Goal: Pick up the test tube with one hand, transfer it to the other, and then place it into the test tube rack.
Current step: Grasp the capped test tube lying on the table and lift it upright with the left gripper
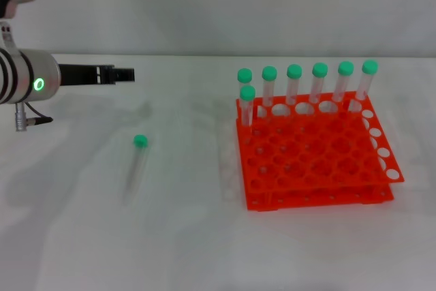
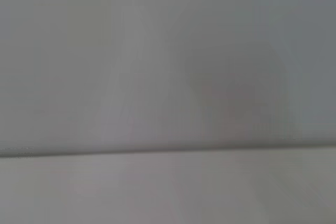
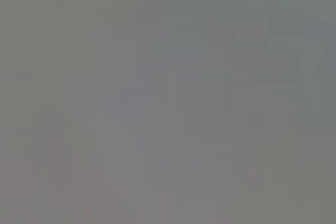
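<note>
We found the test tube (image 1: 137, 163) lying flat on the white table (image 1: 82, 236), green cap toward the back wall, well apart from the test tube rack (image 1: 313, 158) on the robot's right. The left gripper (image 1: 117, 73) was slanted downward above the table, behind the tube and clear of it; it held nothing, and whether its fingers were spread or pressed together we could not tell from the head view. The right gripper was out of sight, and neither wrist view showed anything identifiable. Seven other capped tubes (image 1: 305, 86) stood upright in the rack, six along its back row and one just in front at that row's left end, leaving most holes free. We judged the lying tube to be light, rigid and smooth-walled, so it would probably roll if nudged from the side and slip under a weak pinch. We therefore advised gripping across the clear barrel just below the cap, leaving the lower barrel exposed for the receiving gripper at the handover. Excessive squeeze could crack or eject it.
</note>
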`<action>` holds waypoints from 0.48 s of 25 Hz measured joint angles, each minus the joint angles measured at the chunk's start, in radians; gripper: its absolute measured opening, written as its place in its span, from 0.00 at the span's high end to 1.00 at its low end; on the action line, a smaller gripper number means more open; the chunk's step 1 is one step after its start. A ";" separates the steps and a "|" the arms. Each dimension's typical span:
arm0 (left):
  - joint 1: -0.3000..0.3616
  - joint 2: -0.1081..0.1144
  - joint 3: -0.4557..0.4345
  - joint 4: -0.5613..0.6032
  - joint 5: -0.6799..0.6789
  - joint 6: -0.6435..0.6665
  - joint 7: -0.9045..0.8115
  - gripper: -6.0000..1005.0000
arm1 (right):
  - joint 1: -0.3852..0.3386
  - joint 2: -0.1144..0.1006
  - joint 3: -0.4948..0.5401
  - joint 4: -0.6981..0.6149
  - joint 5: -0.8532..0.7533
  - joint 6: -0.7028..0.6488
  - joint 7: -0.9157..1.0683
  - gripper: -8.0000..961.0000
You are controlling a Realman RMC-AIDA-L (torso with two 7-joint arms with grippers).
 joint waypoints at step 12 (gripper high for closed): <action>-0.055 -0.014 0.008 0.021 0.086 0.205 -0.007 0.11 | 0.006 -0.003 -0.007 -0.001 -0.009 0.002 0.037 0.09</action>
